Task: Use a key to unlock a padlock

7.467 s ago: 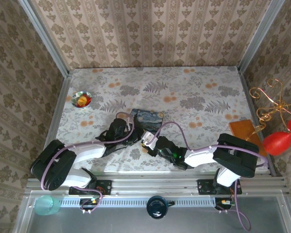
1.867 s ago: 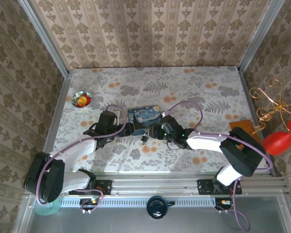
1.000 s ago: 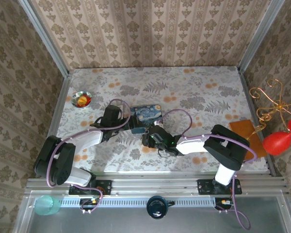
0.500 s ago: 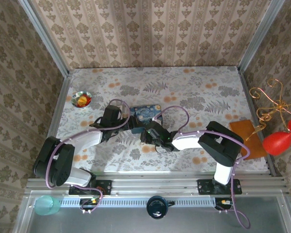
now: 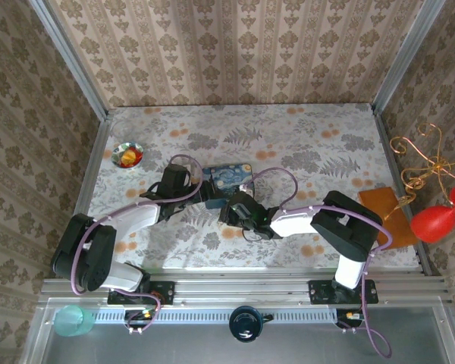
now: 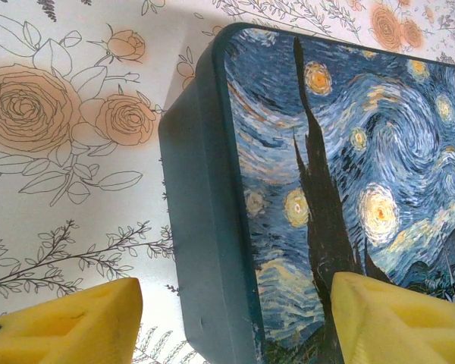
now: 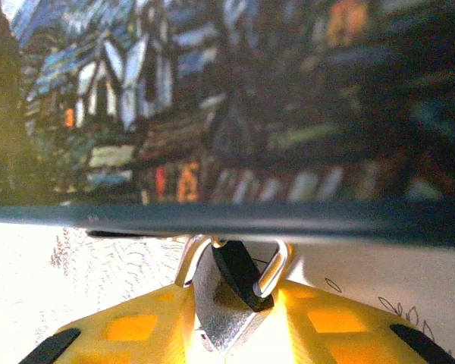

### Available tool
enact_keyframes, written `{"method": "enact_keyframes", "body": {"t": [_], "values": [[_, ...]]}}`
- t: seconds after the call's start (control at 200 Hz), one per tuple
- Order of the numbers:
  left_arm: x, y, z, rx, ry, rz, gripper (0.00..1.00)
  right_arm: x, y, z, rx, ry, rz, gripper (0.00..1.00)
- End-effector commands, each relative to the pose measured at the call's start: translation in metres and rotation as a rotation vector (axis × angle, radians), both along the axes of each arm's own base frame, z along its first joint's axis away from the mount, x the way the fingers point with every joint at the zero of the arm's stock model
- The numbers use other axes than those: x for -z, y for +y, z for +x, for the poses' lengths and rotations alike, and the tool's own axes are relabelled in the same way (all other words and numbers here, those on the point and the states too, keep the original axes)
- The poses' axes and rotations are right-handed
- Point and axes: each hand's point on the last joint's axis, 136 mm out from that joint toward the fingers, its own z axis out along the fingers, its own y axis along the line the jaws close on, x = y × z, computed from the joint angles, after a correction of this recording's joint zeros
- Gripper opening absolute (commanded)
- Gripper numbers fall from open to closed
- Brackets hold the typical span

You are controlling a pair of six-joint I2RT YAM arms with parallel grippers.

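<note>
The right claw [image 7: 232, 322] pinches the tiny dark, pale-shackled padlock [image 7: 239, 279] at the blue starry-night rectangular tin's [image 6: 341, 144] edge. The left claw [image 6: 233, 292] gapes astride it.

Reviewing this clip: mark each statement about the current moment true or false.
1. The left gripper, jaws open, straddles a side wall of the tin. True.
2. The right gripper pinches the padlock. True.
3. The bowl touches the tin. False: it stands well apart, off to the left.
4. The padlock lies far from the tin. False: it sits right at the tin's rim.
</note>
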Motion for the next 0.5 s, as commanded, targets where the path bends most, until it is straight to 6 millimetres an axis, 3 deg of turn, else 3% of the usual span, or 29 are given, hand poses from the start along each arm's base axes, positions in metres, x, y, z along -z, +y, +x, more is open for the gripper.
{"method": "enact_keyframes", "body": {"t": [0.0,0.165,0.495], "values": [[0.02,0.012,-0.007,-0.036,0.069,0.07,0.66,0.024,-0.017,-0.012,0.047,0.076,-0.06,0.34],[0.02,0.011,-0.008,-0.036,0.07,0.074,0.66,0.028,-0.021,-0.012,0.063,0.078,-0.074,0.29],[0.026,0.012,-0.009,-0.043,0.08,0.089,0.66,0.015,-0.024,-0.01,0.084,0.045,-0.01,0.17]]}}
